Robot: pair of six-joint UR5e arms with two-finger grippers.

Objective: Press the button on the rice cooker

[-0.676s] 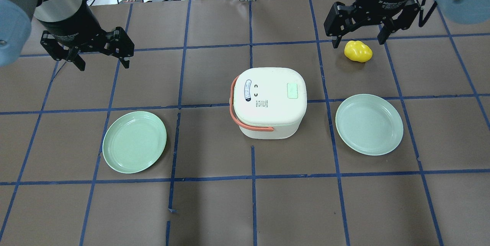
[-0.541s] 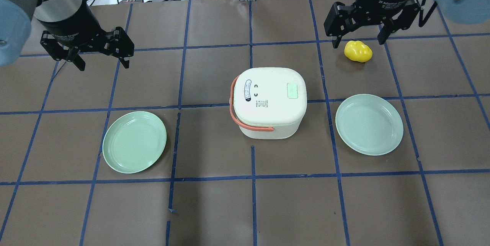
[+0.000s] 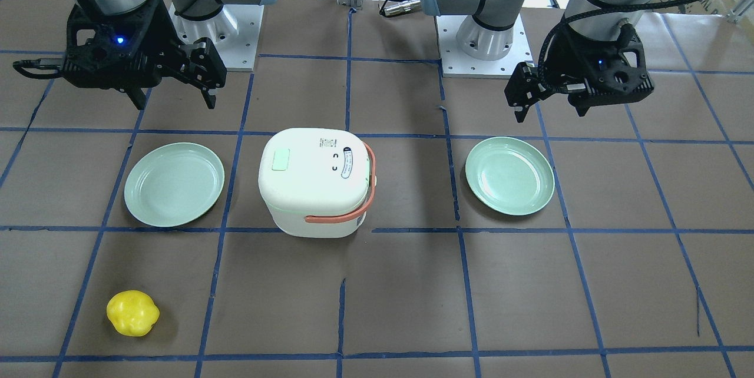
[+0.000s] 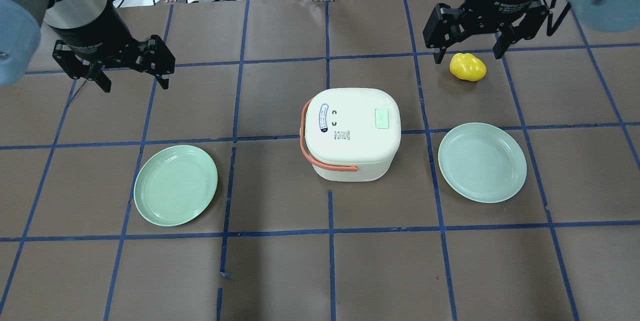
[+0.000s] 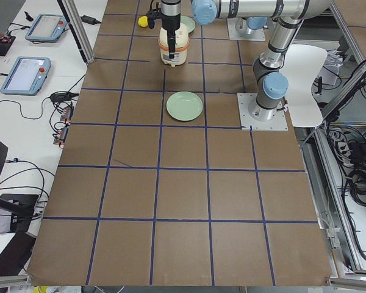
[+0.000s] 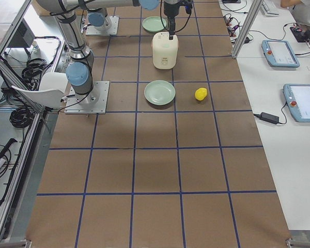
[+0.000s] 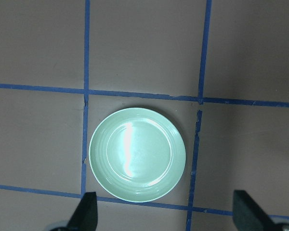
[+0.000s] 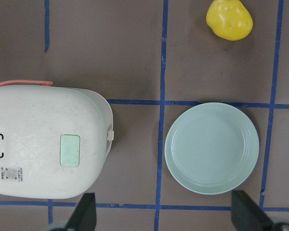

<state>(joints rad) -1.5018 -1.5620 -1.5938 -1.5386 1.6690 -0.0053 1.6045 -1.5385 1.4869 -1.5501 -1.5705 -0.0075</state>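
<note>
The cream rice cooker [image 4: 350, 146] with an orange handle stands at the table's middle, lid shut. Its pale green button [image 4: 382, 118] is on the lid top, on the right-arm side. The cooker shows in the front view [image 3: 315, 189] with the button [image 3: 281, 161], and in the right wrist view [image 8: 33, 125] with the button [image 8: 70, 150]. My left gripper [image 4: 135, 85] is open and empty, high over the far left. My right gripper [image 4: 468, 56] is open and empty, high over the far right, apart from the cooker. Its fingertips [image 8: 86, 214] frame the right wrist view.
A green plate [image 4: 176, 185] lies left of the cooker and also shows in the left wrist view [image 7: 137, 154]. A second green plate [image 4: 482, 162] lies right of it. A yellow toy pepper [image 4: 467, 68] lies at the far right, under my right gripper. Blue tape lines grid the brown table.
Nothing. The right gripper has not moved. The left arm, cooker, plates and pepper have not moved.
</note>
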